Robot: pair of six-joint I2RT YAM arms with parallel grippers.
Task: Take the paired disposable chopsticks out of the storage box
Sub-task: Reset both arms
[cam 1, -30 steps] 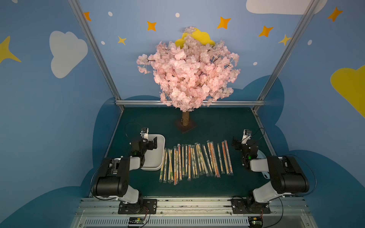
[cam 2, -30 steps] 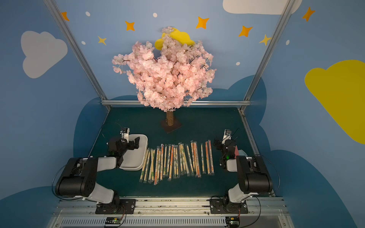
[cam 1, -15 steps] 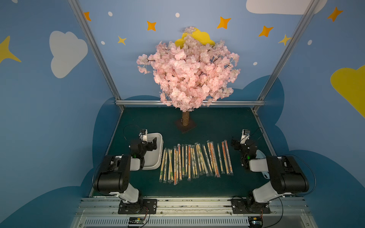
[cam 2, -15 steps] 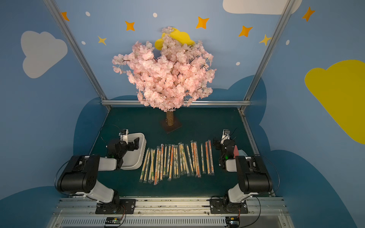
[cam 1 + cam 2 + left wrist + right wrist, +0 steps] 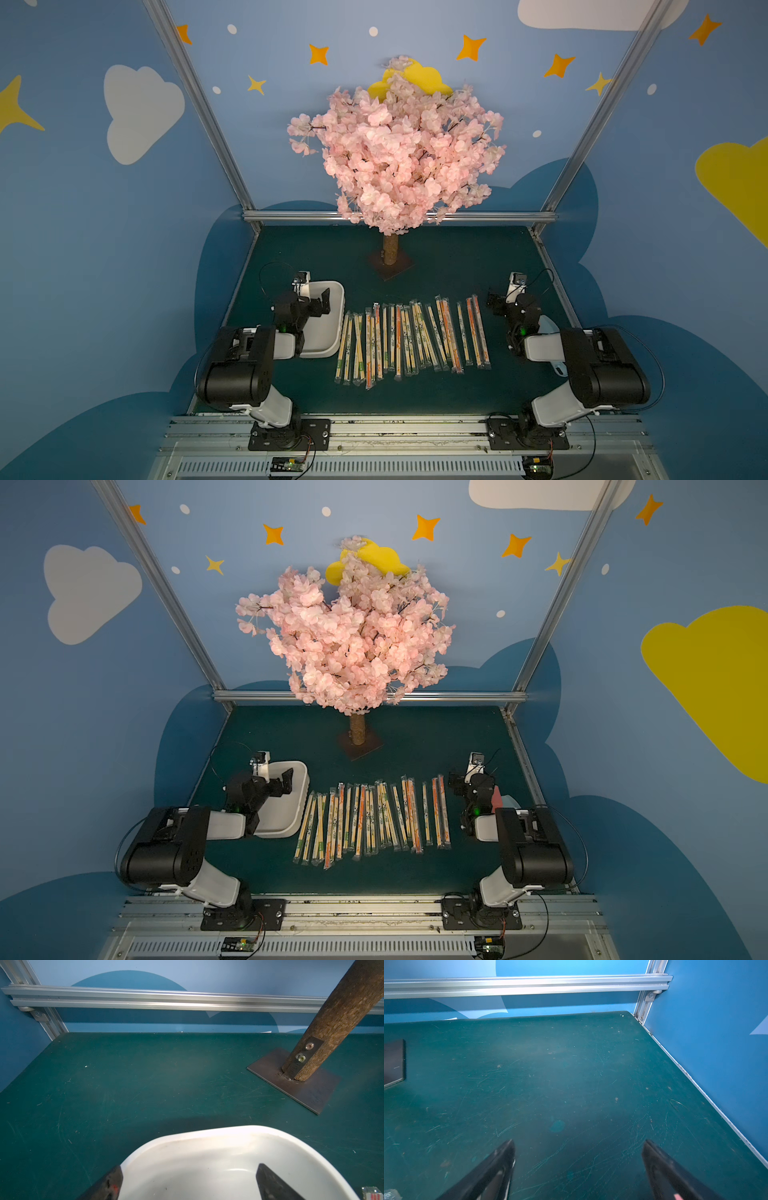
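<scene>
- Left claw (image 5: 190, 1172): jaws wide apart, holding nothing, poised over the white box (image 5: 326, 338), whose visible floor is bare.
- Chopsticks (image 5: 409, 336): the sleeved pairs lie in a row on the bench (image 5: 457, 266), just beside the box. We judge the removal complete, so the next move is only to pull the arms clear.
- Right claw (image 5: 578, 1147): wide open and empty, over bare bench.
- Tree (image 5: 390, 249): it stands behind the row and obstructs nothing.

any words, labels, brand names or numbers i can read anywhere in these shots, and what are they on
No text reads clearly in any view.
On the clear sleeves of the pale-wood paired disposable chopsticks: orange, green and black print, too small to read.
On the clear-sleeved end of a chopstick pair at the edge of the left wrist view: red marks, blurred, unreadable.
On the shallow white plastic storage box: no markings visible.
</scene>
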